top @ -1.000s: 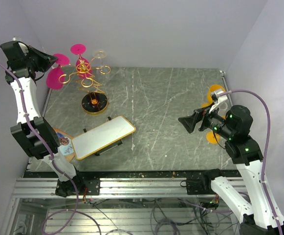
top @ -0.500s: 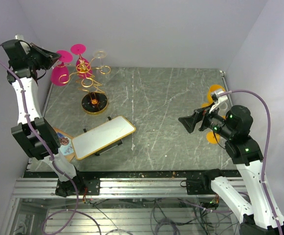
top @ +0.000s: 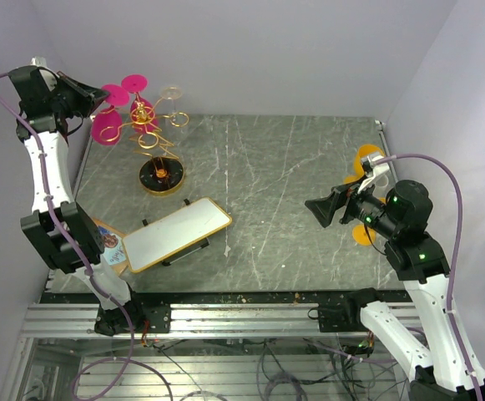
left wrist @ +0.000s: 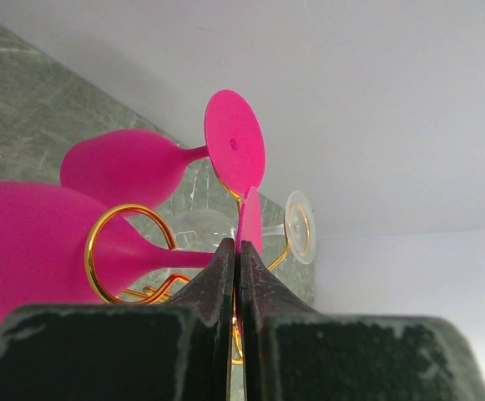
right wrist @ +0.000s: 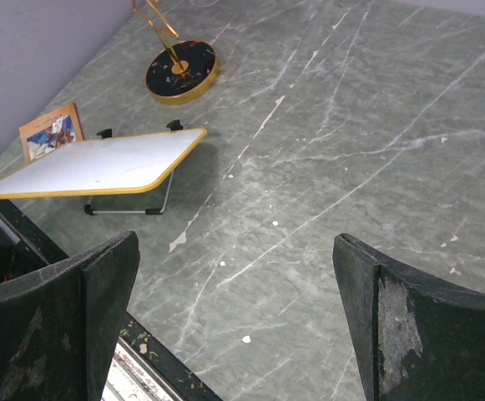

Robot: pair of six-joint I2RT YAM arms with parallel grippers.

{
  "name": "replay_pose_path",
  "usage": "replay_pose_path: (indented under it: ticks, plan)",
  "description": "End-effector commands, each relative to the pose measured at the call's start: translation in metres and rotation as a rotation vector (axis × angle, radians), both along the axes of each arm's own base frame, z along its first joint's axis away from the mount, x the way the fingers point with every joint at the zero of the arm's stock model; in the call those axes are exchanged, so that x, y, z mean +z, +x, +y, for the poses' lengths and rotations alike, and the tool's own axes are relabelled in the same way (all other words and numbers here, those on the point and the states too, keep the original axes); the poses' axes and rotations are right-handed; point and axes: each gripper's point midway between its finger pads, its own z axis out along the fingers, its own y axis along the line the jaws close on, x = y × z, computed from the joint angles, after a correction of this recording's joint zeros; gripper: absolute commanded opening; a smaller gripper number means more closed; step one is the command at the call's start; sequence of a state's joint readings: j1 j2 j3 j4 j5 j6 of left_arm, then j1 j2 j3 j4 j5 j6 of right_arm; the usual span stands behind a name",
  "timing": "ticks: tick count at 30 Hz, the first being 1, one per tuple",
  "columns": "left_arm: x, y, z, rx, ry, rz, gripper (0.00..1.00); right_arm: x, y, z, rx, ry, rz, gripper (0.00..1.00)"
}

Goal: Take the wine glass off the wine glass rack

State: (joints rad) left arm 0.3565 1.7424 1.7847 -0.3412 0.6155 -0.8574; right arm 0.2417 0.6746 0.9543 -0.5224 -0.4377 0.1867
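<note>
Grip stage — my left gripper (left wrist: pixel 239 244) pinches the foot of the pink wine glass (top: pixel 106 129), upper left; next, slide its stem off the gold wire rack (top: pixel 161 176).

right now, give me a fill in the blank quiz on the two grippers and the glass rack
1. The left gripper is ___ on the foot of a pink wine glass.
2. The right gripper hangs ___ over the table, holding nothing.
3. The wine glass rack stands on a round ___ base.
Missing words: shut; open; black
</note>
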Motion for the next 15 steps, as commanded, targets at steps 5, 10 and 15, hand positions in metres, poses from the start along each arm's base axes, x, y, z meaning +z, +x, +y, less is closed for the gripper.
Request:
replay_pose_path:
  ticks: [5,10,15]
  plan:
    - [0.0234,-0.0204,-0.0171,-0.042,0.013,-0.054,0.07,0.0006,0.0005,0.0018,0.005,0.008,-0.011,1.00]
    - [0.0203,-0.0215,-0.0210,-0.054,-0.005,-0.048,0.07,0.0013,-0.0001,0.0018,0.006,0.008,-0.014,1.00]
    - [0.0178,-0.0160,-0.0261,-0.067,-0.002,-0.039,0.07,0.0010,0.0000,0.0014,0.003,0.008,-0.013,1.00]
